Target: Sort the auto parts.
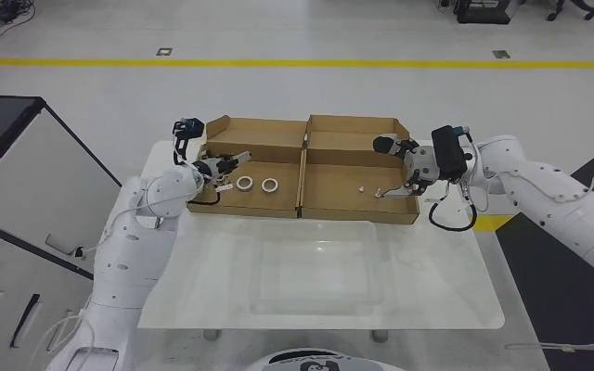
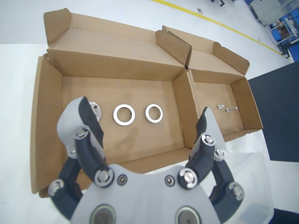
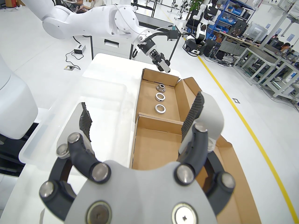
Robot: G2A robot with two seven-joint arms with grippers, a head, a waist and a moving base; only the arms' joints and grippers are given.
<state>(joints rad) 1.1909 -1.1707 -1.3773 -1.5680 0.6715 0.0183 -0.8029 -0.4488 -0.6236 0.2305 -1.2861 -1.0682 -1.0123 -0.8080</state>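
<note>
With your left hand [image 2: 144, 109] wide open and empty just over the flanged hub [image 2: 95, 111] at the left box's [image 2: 116, 67] outer end, two rings [image 2: 124, 114] alongside, and your right hand [image 3: 140, 103] equally open and empty beyond that box, lift straight up so no finger nudges the hub.

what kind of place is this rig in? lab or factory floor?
Likely a robotics lab or test hall: other humanoid robots stand in the background, with shelves of blue parts bins and a yellow floor line.
</note>
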